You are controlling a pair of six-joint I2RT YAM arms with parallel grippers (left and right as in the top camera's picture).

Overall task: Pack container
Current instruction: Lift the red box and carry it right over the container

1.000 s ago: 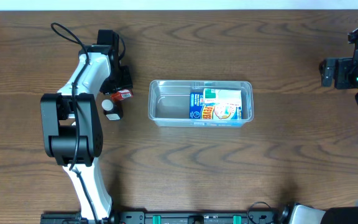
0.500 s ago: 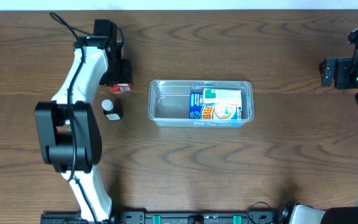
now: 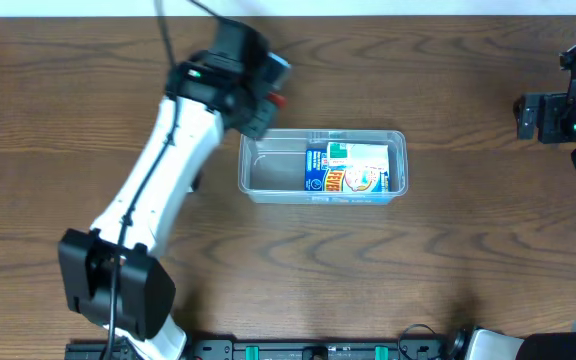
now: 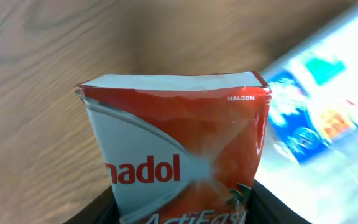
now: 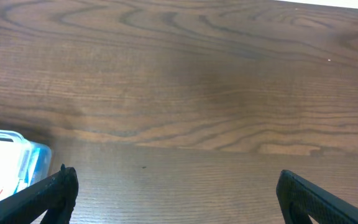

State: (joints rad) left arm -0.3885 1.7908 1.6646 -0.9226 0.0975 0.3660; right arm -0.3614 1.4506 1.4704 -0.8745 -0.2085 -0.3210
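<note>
container [image 3: 268,172], a clear plastic tub with rounded corners and a rim, sits on the bench [image 3: 418,270] near the middle of the overhead view, long side running left to right. its left half is bare. its right half holds a blue and white packet [image 3: 353,168] lying flat, with a green patch at the far edge and yellow-red lettering too small to read.

left arm [image 3: 163,185] reaches diagonally from the near left of the bench to the container's far left corner. its wrist end is blurred and sits just beyond that corner, outside the rim. left fingers [image 4: 98,211] are clamped on a red and white box [image 4: 179,143]. they show as dark corners at both lower sides of it, touching it. the box stands upright and fills the left wrist view, with a white top edge, "haleon" in small letters at top right, and "nadol" and "actifas" cut off at the edges. overhead only a small red bit of it shows [image 3: 277,100]. in the left wrist view the container is a blur to the right of the box, with the blue packet inside.

right fingers [image 5: 48,190] are spread wide with nothing between them, over bare bench. the container's corner [image 5: 8,158] shows at the left edge of the right wrist view. overhead the right arm [image 3: 568,110] is at the far right edge, well apart from the container.
</note>
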